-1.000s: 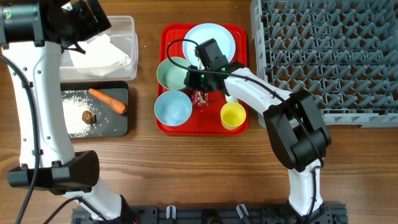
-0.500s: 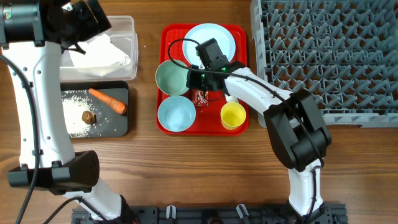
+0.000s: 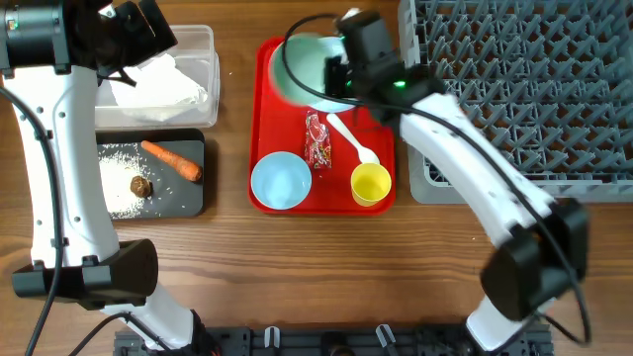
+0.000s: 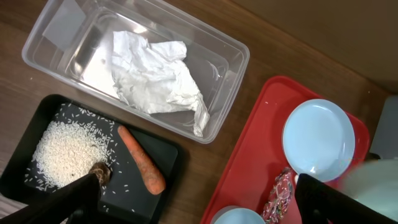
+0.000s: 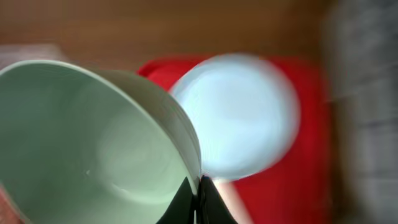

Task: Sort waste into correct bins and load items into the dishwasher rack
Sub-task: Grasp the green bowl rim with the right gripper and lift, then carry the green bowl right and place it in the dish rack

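While its smooth, thin rim is pinched between the tips of the right gripper (image 5: 199, 186), the round glossy mint bowl (image 5: 93, 143) hangs tilted above the flat red tray (image 3: 265, 129). The left gripper (image 4: 196, 190) stands spread wide above the clear plastic tub (image 4: 233, 62) containing the crumpled paper napkin (image 4: 158, 78).

Close view of a tilted mint-green bowl (image 5: 93, 143), rim pinched by the dark tips of the right tool (image 5: 200, 198). Beyond, blurred: a round pale-blue plate (image 5: 242, 115) on a red tray (image 5: 305, 180), over brown table (image 5: 155, 25).
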